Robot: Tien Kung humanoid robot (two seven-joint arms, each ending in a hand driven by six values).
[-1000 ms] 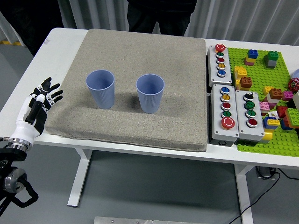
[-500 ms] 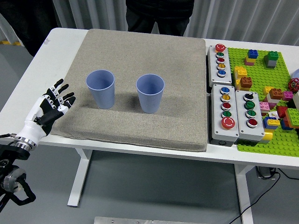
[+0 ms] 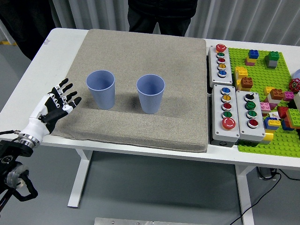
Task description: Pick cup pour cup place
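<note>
Our left hand [image 3: 58, 101] hovers at the left edge of the grey mat [image 3: 140, 51], fingers spread and holding nothing. The nearer blue cup [image 3: 101, 89] stands upright just ahead and to the right of our fingertips, near but not touching; the second blue cup [image 3: 151, 93] stands further right beyond it, also upright, and the two are well apart. We judge the reach to be the step in hand. To do it well we should keep the fingers wide, bring the palm to the cup's side at mid-height — not its rim — and close gently, since the thin ribbed wall looks easy to crush or tip.
</note>
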